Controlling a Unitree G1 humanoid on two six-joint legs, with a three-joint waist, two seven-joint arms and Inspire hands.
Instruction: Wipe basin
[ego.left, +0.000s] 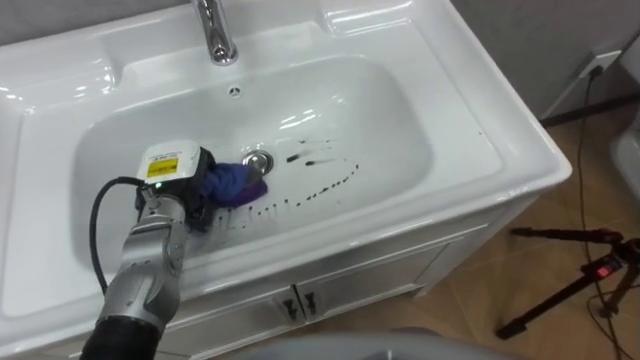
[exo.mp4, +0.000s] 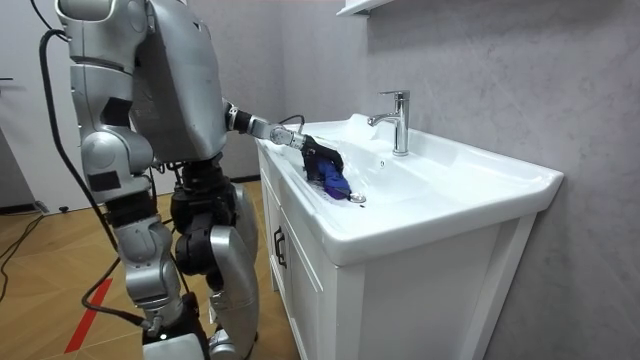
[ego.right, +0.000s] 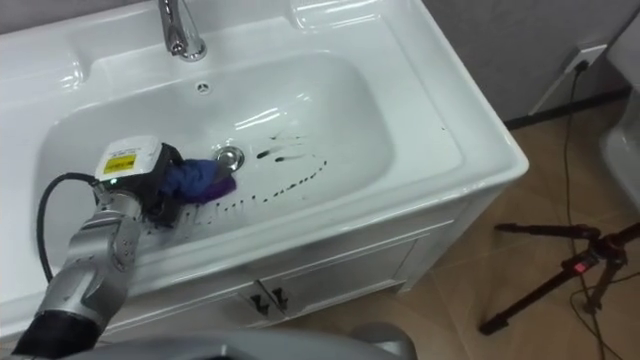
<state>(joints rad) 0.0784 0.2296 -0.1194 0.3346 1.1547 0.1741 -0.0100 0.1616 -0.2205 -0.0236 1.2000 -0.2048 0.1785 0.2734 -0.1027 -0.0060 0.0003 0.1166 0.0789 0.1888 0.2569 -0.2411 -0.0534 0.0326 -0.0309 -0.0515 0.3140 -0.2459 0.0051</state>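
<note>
The robot is seen standing close against the front of a white vanity, with its left arm reached out over the rim. The left hand (ego.left: 190, 186) is lowered into the white basin (ego.left: 405, 130), and its fingers are curled round a bunched blue-purple cloth (ego.left: 232, 184) – in the room view the cloth is seen hanging from that grip. The cloth is pressed to the basin floor just beside the chrome drain (ego.left: 258, 160), touching its left edge. A scatter of black marks (ego.left: 322, 183) is spread across the floor to the right of the drain, with a further row of small black dots along the front of the bowl near the cloth.

A chrome faucet (ego.left: 214, 35) is mounted at the back rim, and a small overflow hole (ego.left: 235, 91) is set in the wall below it. A yellow sticker is carried on the back of the hand – its print is too small to be read. Below the basin, cabinet doors (ego.left: 300, 298) with small metal handles are shut. A black tripod (ego.left: 580, 272) stands on the wooden floor to the right.
</note>
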